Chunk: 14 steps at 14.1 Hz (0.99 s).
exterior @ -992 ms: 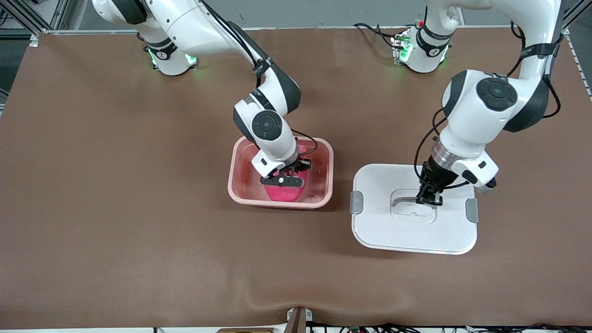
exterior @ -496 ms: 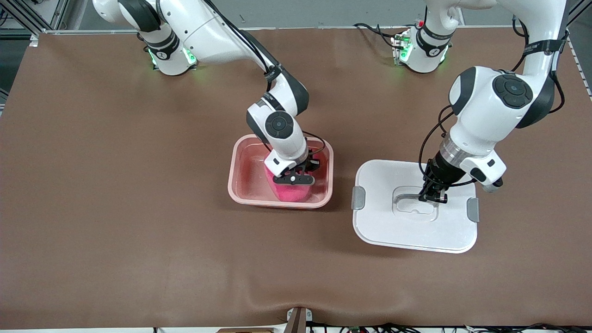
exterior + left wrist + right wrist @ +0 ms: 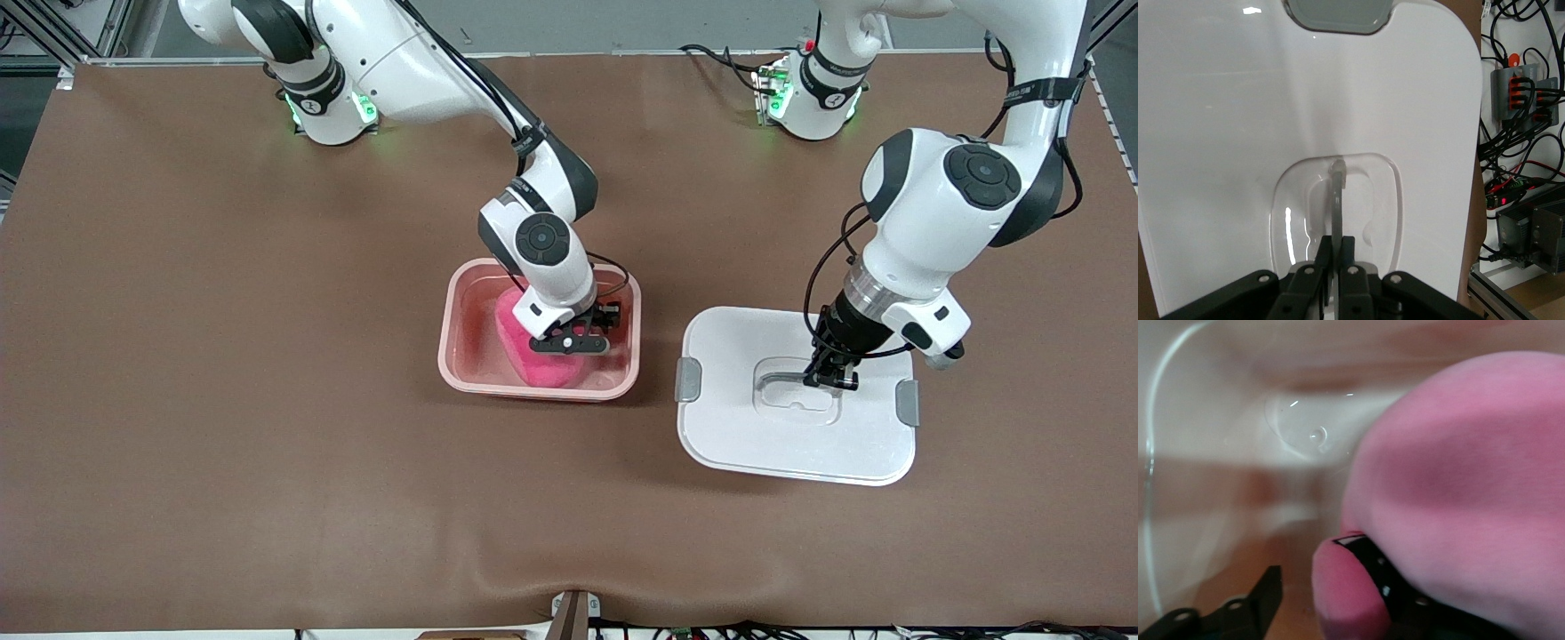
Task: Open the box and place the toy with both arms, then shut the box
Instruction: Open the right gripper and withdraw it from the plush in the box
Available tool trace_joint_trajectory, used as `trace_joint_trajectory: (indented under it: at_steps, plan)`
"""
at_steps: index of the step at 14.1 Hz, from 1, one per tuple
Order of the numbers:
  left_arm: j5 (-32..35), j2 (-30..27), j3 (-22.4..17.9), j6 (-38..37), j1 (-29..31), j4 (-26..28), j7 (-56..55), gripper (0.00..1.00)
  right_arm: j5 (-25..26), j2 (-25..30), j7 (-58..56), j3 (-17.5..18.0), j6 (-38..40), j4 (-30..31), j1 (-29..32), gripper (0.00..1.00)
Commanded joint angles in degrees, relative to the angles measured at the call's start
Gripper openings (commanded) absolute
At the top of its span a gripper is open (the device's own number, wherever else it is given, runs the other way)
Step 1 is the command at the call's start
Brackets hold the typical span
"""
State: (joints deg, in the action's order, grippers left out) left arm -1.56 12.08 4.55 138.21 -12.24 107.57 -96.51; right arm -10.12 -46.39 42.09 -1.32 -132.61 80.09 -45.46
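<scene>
Toy (image 3: 520, 342) soft, squashy, light; lies in box (image 3: 455, 342). Right gripper (image 3: 569, 342) spread above it, letting go. Left gripper (image 3: 827, 380) pinching handle (image 3: 1337, 200) of lid (image 3: 729, 436), at box's three o'clock in air above desk (image 3: 222, 400). Lid stiff, smooth; hold handle.

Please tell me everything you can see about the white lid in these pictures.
The lid is a flat, rounded-rectangular piece of glossy white plastic. It has a grey clip on each short side and a recessed clear handle in its middle. It is off the box and is held up above the table beside it, toward the left arm's end. The left gripper is down in the recess, its fingers shut on the handle.
</scene>
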Motion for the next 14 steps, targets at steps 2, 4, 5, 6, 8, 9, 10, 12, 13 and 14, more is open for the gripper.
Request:
trace_joint_trajectory:
  at_steps: [2,4,5,6,8,9,10,12,13,14]
  plan:
    - [-1.25,-1.88,0.38,1.1,0.47,1.94,1.24,0.0,0.71,2.09,-0.61,-1.84,3.49,0.5,0.19,1.0]
    - [-1.25,-1.97,0.38,1.1,0.47,2.02,1.24,0.0,0.63,3.76,-0.52,-2.02,4.81,0.33,0.63,1.0]
    - [-1.25,-1.97,0.38,1.1,0.47,2.02,1.24,0.0,0.63,4.9,-0.43,-2.02,4.9,0.33,1.07,1.0]
    - [-1.25,-2.06,0.38,1.1,0.47,2.02,1.15,0.0,0.63,5.95,-0.43,-1.94,5.25,0.33,1.33,1.0]
    - [-1.25,-2.06,0.38,1.1,0.47,2.02,1.15,0.0,0.63,8.41,-0.52,-2.02,5.43,0.33,2.47,1.0]
    - [-1.25,-2.06,0.38,1.1,0.47,2.02,1.15,0.0,0.54,9.73,-0.52,-1.94,5.95,0.5,3.52,1.0]
    - [-1.25,-2.14,0.38,1.1,0.47,2.02,1.15,0.0,0.54,11.22,-0.52,-1.93,7.52,0.41,4.23,1.0]
    - [-1.25,-2.14,0.38,1.1,0.47,2.02,1.15,0.0,0.54,14.47,-0.43,-1.94,12.0,0.68,7.21,1.0]
    - [-1.25,-2.14,0.38,1.1,0.47,2.02,1.15,0.0,0.54,15.97,-0.43,-1.93,14.81,0.68,9.4,1.0]
    - [-1.25,-2.14,0.38,1.1,0.47,2.02,1.15,0.0,0.54,17.46,-1.13,-1.93,17.53,0.85,11.42,1.0]
